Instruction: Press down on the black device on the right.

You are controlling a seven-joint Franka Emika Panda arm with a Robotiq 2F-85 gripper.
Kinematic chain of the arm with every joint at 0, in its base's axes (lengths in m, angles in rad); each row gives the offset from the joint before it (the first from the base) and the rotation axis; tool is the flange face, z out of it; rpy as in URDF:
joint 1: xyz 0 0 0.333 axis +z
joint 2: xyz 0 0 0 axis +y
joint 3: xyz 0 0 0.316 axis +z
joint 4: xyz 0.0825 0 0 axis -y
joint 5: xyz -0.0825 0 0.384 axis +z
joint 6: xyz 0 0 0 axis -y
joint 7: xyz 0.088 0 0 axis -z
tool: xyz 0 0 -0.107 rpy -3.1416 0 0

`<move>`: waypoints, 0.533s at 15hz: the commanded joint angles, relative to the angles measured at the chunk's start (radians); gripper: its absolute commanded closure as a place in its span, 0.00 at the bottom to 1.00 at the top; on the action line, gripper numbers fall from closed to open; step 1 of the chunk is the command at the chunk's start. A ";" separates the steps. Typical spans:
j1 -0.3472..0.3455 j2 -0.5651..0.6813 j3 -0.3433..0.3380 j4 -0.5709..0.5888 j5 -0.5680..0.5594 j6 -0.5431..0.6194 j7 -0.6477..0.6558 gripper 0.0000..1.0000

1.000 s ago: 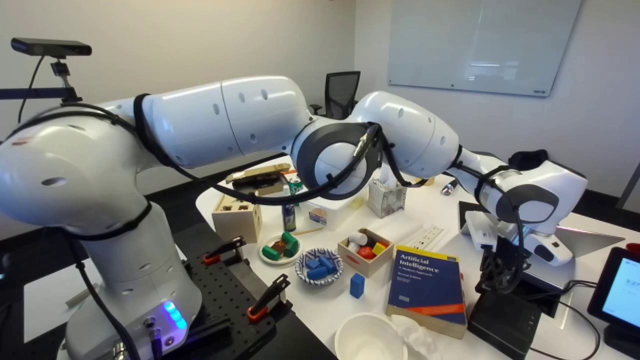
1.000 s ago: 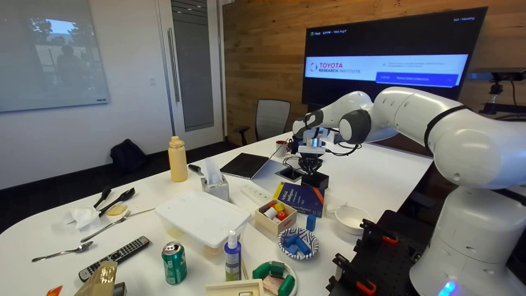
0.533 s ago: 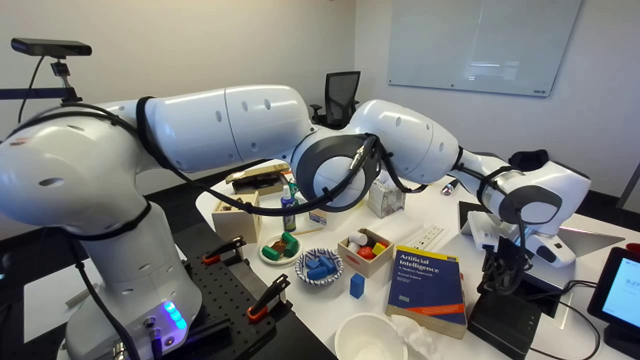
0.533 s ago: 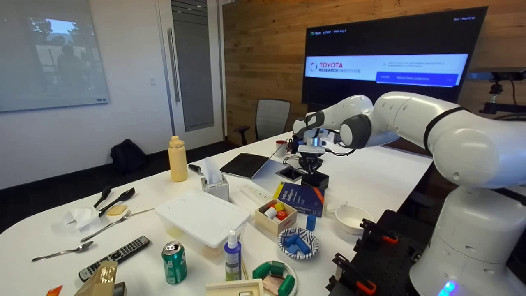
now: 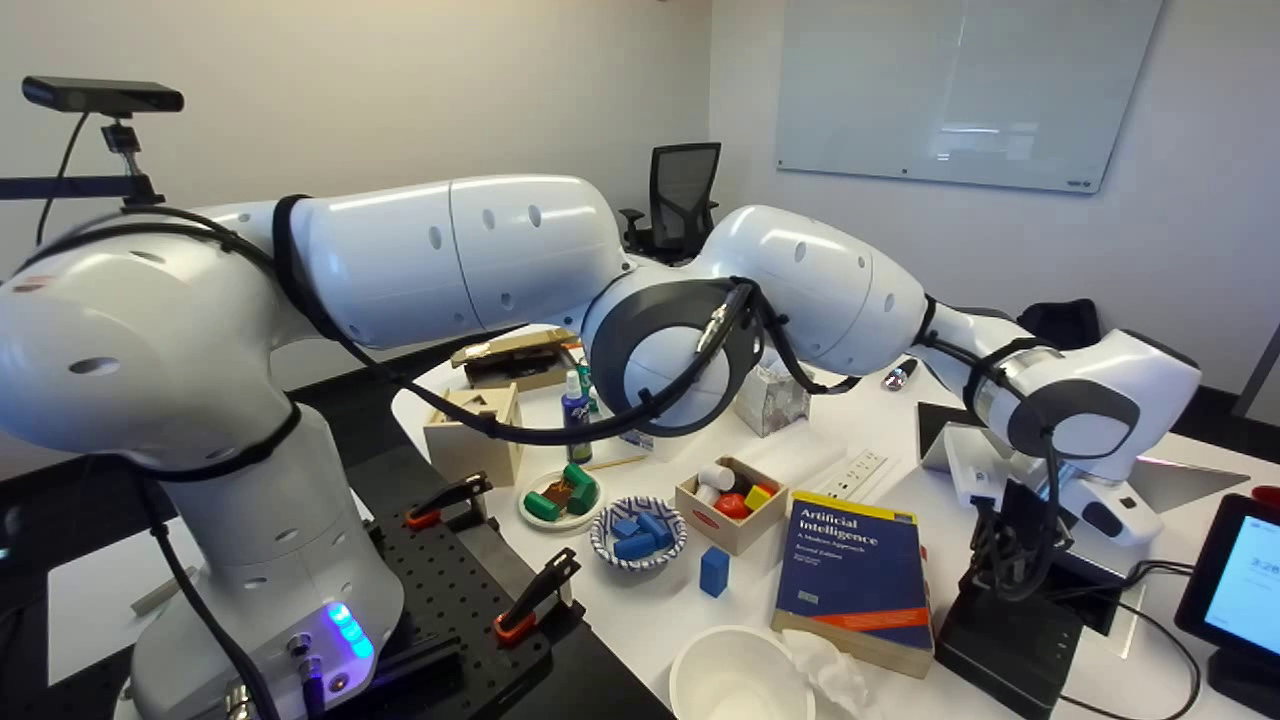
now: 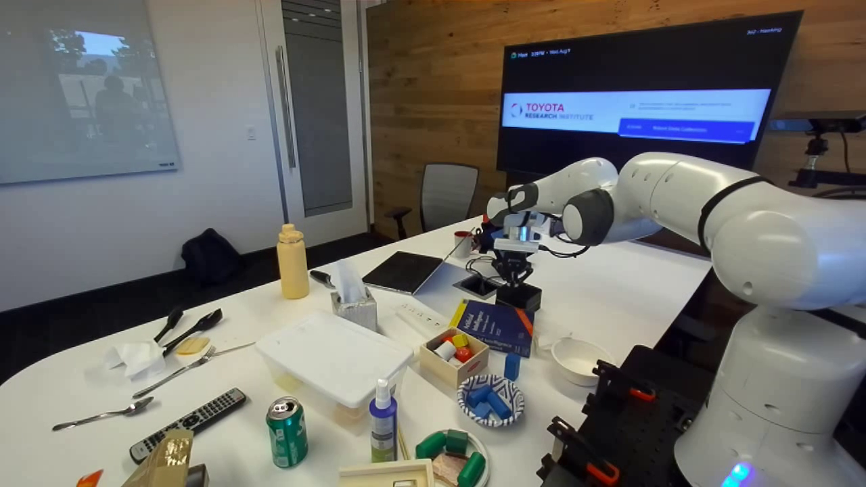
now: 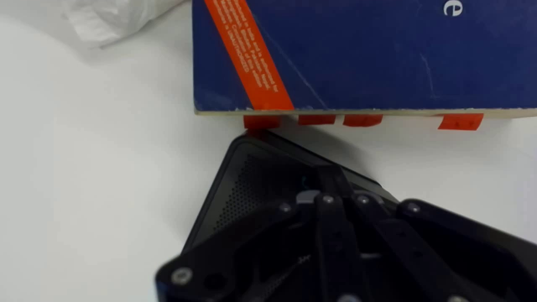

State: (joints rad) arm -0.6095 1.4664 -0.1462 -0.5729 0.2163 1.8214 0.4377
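In an exterior view, left of frame: arm base (image 5: 280,525). Mid-frame: patterned bowl (image 5: 610,557) with blue blocks (image 5: 635,547) in it; just right of it, a single blue block (image 5: 714,571) standing on end. Above that block, wooden box (image 5: 708,522) holding red, yellow and white pieces (image 5: 732,506); below it, at the bottom edge, white bowl (image 5: 742,690). Right of centre: blue book (image 5: 850,570), lying flat (title legible, "Artificial Intelligence"). Lower right: black device (image 5: 1010,640), one corner just beside the book. Gripper (image 7: 334,176) points down over the device's top; in the wrist view its fingers meet at the tips, nothing held. Contact between tips and device: cannot tell. Right edge of frame: dark-framed gadget (image 5: 1240,580), screen lit.
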 commanded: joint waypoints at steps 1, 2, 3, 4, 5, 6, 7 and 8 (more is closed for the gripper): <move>0.002 0.000 0.024 -0.001 -0.013 -0.014 0.032 1.00; 0.003 0.001 0.023 -0.004 -0.016 -0.013 0.031 1.00; 0.003 0.001 0.020 -0.008 -0.020 -0.011 0.030 1.00; 0.002 0.001 0.019 -0.010 -0.021 -0.009 0.030 1.00; -0.001 0.001 0.021 -0.009 -0.018 -0.009 0.030 1.00; -0.002 0.001 0.020 -0.008 -0.019 -0.007 0.030 1.00; -0.003 0.001 0.019 -0.007 -0.020 -0.008 0.030 1.00; -0.003 0.001 0.019 -0.007 -0.019 -0.009 0.030 1.00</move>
State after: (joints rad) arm -0.6082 1.4671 -0.1377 -0.5737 0.2146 1.8215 0.4379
